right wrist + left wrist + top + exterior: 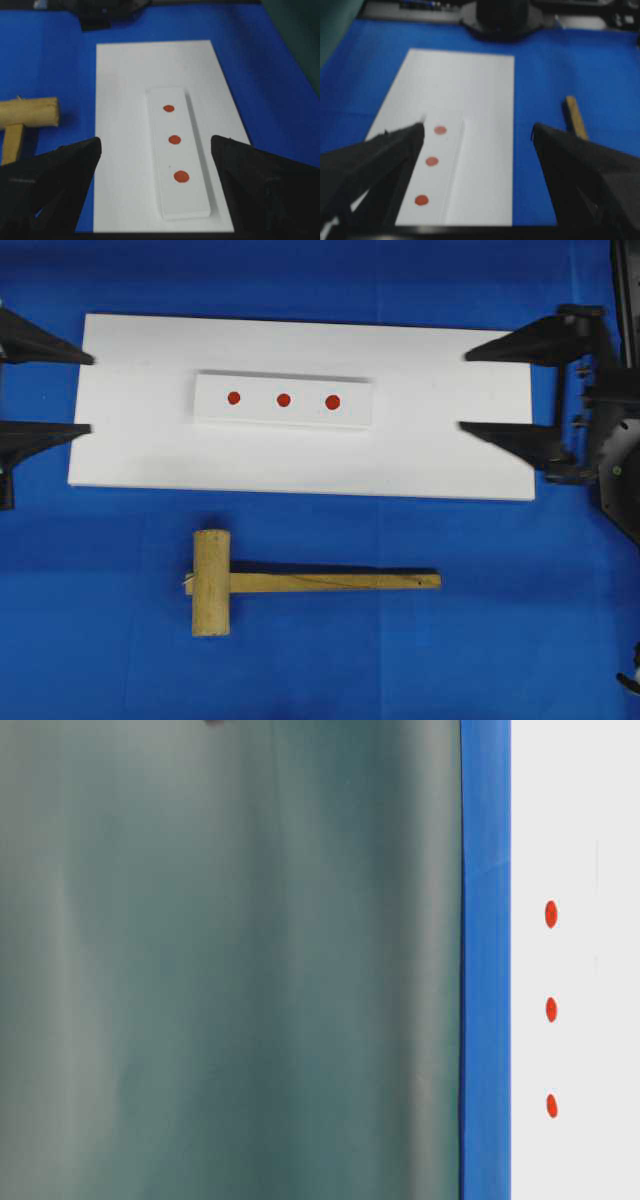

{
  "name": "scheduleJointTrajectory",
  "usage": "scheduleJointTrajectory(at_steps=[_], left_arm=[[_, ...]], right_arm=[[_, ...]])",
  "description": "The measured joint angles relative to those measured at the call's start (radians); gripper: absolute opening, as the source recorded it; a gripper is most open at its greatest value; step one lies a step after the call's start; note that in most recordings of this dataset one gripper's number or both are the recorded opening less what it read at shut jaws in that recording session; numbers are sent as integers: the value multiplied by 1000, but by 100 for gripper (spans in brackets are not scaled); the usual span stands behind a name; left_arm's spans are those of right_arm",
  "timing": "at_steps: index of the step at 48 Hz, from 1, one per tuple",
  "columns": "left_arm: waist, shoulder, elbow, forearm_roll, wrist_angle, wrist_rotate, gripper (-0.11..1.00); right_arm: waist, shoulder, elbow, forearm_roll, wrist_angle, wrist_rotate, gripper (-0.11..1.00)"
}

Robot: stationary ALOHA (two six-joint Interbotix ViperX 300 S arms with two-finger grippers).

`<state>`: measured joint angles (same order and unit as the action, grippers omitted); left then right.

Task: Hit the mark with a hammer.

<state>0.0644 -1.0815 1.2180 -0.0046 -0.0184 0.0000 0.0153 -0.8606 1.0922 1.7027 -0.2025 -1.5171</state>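
Hammer (300, 582) lies by counter's (520, 640) near edge, handle parallel to it, head twd left side. Left end effector (60, 390) & right end effector (490, 390): both released, empty.

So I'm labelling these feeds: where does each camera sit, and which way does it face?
Overhead: straight down on the big white board, light-brown wooden mallet, both open grippers at the edges.
Table-level: sideways along the board, mostly grey-green backdrop; no robot visible.
Left wrist: between the open left gripper fingers, along the board.
Right wrist: through the open right gripper, from the opposite end.
All views share the three red dots.
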Motion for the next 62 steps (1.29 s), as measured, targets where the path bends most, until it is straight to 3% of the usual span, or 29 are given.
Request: scheduleJointTrajectory(at_steps=[9,23,62], left_arm=[[-17,-107,32,-2,100,49,87],[-52,-158,98,-2,126,118,86],[-54,-158,129,-2,127,115,86]], right_arm=[[0,-137,112,0,2,0,83],[0,-176,221,-2,46,0,81],[0,-178,250,-2,44,-2,80]])
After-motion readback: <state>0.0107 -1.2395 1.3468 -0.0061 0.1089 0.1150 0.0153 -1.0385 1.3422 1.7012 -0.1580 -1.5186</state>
